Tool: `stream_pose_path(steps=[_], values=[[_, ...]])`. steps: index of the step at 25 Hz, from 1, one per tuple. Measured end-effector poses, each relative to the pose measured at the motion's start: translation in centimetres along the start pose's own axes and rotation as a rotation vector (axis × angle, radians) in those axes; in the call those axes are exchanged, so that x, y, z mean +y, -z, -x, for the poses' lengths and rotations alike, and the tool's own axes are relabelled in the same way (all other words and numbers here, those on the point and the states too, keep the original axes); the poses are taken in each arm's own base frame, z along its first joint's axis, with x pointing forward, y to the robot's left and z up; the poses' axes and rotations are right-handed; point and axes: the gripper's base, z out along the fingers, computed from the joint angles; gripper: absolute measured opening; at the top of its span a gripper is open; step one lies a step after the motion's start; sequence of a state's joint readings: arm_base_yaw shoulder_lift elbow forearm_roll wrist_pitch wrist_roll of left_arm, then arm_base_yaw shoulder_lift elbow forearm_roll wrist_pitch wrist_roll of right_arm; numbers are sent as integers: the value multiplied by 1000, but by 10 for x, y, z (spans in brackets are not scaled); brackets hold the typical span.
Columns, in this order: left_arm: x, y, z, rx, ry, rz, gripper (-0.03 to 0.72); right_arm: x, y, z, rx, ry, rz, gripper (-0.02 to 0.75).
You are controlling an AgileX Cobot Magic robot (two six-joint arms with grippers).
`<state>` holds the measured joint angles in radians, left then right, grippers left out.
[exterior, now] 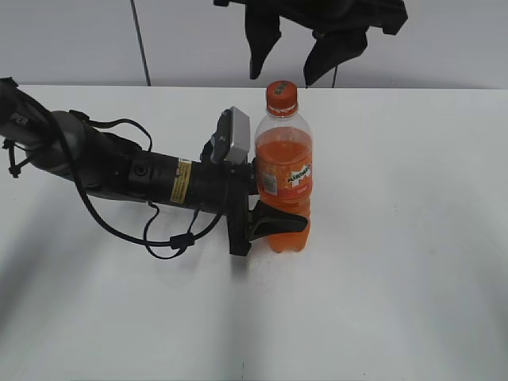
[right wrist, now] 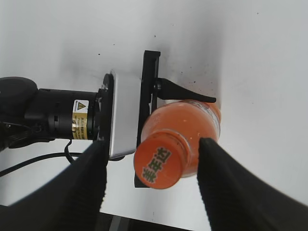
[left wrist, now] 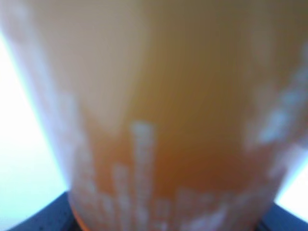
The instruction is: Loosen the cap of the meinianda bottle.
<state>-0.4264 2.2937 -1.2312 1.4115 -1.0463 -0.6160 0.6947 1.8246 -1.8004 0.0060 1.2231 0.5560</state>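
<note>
Near the middle of the bench, the bottle stood clamped by the left hand, while the right hand hung wide open above the still-untouched cap.

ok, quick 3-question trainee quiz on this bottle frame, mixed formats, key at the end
1. True or false: the left hand grips the meinianda bottle by its body.
2. Where is the right hand? A) closed on the cap B) open above the cap C) resting on the table
3. Fill in: the bottle stands ____ on the table.

Key: 1 true; 2 B; 3 upright
</note>
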Motion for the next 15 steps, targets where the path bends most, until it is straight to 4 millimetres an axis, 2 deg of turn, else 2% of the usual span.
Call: stream_pose_path(steps=[7, 15], values=[[0, 0, 0, 0, 0, 0, 398, 0, -1, 0, -1, -7, -6, 448], [0, 0, 0, 0, 0, 0, 398, 0, -15, 1, 26, -7, -23, 449]])
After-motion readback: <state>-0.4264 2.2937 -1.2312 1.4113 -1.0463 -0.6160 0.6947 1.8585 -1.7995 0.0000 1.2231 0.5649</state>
